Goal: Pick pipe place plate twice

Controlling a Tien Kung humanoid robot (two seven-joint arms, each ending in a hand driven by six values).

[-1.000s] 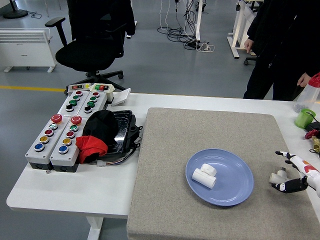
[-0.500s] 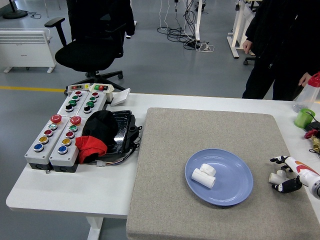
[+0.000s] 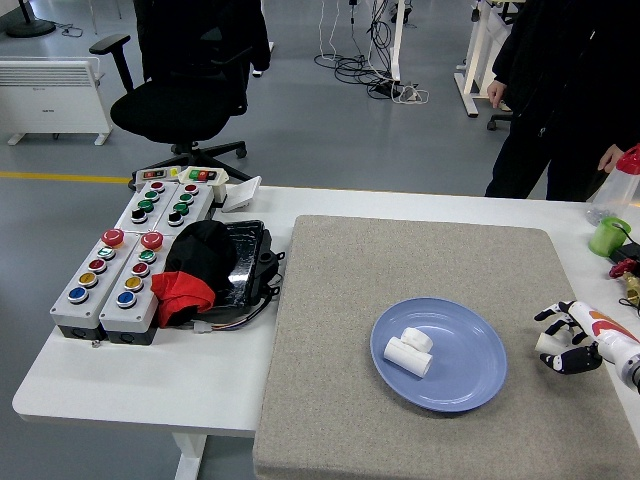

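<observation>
From the head view, the right robot hand (image 3: 568,340) had its fingers curled around a small white pipe piece (image 3: 548,342) just right of the blue plate (image 3: 470,385), over the grey mat (image 3: 400,270). The hold looked shallow, so the piece might slip or roll off the rim when released. One white pipe fitting (image 3: 410,351) already lay on the plate, leaving the right half free. A green cup (image 3: 609,237) and button boxes (image 3: 125,262) sat well apart on the table (image 3: 120,385); a person (image 3: 565,80) stood beyond.
</observation>
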